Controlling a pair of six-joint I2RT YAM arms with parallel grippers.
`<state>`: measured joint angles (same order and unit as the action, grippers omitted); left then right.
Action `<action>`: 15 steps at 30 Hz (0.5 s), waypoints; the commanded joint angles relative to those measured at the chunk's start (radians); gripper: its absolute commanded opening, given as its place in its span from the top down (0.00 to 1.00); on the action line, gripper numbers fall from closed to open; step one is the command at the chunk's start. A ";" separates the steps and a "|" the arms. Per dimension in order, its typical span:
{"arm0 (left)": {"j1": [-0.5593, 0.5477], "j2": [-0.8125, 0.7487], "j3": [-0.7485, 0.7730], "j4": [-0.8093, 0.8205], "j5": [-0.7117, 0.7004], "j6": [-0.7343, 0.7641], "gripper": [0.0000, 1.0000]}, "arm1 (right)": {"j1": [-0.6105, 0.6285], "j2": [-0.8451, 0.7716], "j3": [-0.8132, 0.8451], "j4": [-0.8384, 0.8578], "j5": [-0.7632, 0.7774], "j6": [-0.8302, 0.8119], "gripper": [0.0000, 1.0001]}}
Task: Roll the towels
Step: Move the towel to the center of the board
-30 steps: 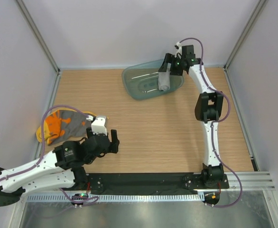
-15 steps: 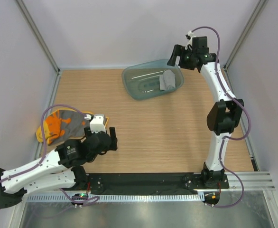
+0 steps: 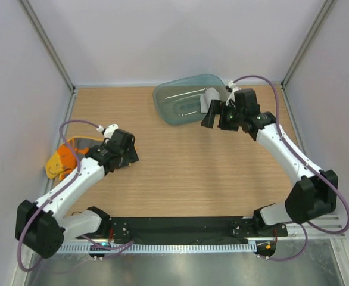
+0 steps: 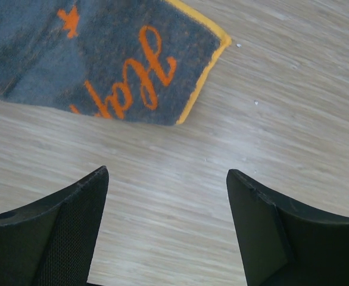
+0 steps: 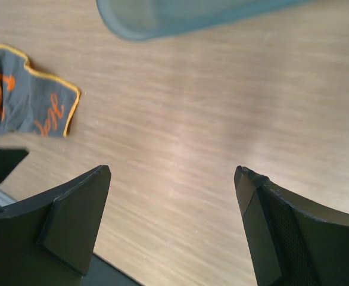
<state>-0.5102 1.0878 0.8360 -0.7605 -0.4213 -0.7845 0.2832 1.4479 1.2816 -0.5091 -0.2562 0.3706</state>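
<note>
Two towels. Orange printed towel (image 4: pixel 103 53) bunched at left edge of worktop (image 3: pixel 180 167), its corner just ahead of left jaws, not yet between them; left jaws wide, empty, nearer. Grey towel (image 3: pixel 211 100) in tray (image 3: pixel 174 110) at far edge; right jaws wide, empty, just beside tray.

orange-print towel (image 4: pixel 103 53) cropped at top, tray (image 5: pixel 162 18) cropped too

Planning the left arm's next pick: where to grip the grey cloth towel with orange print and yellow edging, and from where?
Probably the nearest corner of the grey, yellow-edged towel: it lies flat on the wooden table, so descend from above with the open left end effector.
</note>
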 commanded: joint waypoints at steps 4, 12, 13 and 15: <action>0.048 0.281 0.109 0.150 0.019 0.041 0.21 | 0.147 -0.142 -0.191 0.093 0.040 0.094 0.08; 0.058 0.615 0.278 0.139 -0.013 0.012 0.35 | 0.186 -0.231 -0.229 0.015 0.089 0.102 0.11; 0.065 0.630 0.279 0.139 -0.008 0.008 0.36 | 0.188 -0.241 -0.223 -0.002 0.103 0.096 0.11; 0.085 0.647 0.275 0.147 -0.002 0.007 0.37 | 0.188 -0.259 -0.209 -0.038 0.110 0.076 0.10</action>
<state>-0.4522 1.7340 1.0824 -0.6235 -0.4076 -0.7597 0.4732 1.2533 1.0405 -0.5163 -0.1856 0.4622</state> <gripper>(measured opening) 0.636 0.898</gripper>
